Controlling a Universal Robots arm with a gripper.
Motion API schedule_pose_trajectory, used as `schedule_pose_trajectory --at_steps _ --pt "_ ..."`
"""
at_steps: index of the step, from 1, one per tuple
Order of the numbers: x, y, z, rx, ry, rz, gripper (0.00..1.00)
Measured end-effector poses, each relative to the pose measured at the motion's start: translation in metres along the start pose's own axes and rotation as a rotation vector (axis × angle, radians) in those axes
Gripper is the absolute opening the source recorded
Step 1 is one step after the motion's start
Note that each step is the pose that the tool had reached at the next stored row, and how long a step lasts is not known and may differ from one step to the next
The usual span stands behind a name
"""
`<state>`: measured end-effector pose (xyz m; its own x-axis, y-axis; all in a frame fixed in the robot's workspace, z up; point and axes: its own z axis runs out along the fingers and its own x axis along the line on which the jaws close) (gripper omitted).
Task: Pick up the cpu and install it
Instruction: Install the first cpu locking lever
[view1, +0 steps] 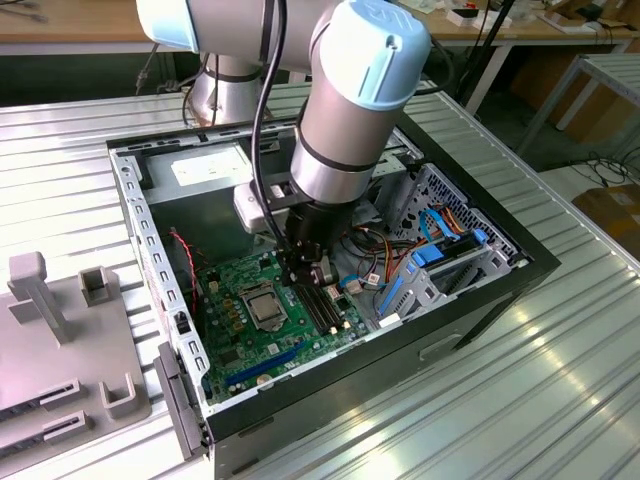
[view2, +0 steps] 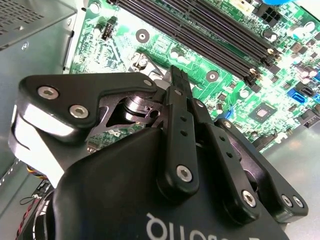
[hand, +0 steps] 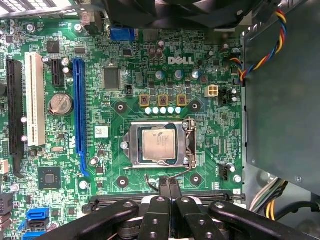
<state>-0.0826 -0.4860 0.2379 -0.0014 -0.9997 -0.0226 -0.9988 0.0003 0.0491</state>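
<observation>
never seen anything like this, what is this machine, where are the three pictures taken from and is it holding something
This is one robot arm working inside an open computer case on a ribbed metal table. The exterior view watches from off the arm; both wrist views ride on the arm and look past its black gripper at the green motherboard. The gripper is shut and holds nothing. The cpu, the small silver square, lies in its socket frame on the board, close to the gripper. Grey holders stand on the table at the exterior view's left.
</observation>
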Motion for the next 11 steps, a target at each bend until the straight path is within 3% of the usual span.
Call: schedule_pose_trajectory --at_steps 11 --pt "0.0028 -0.0004 0.0082 -0.0001 0.0033 -0.005 0.11"
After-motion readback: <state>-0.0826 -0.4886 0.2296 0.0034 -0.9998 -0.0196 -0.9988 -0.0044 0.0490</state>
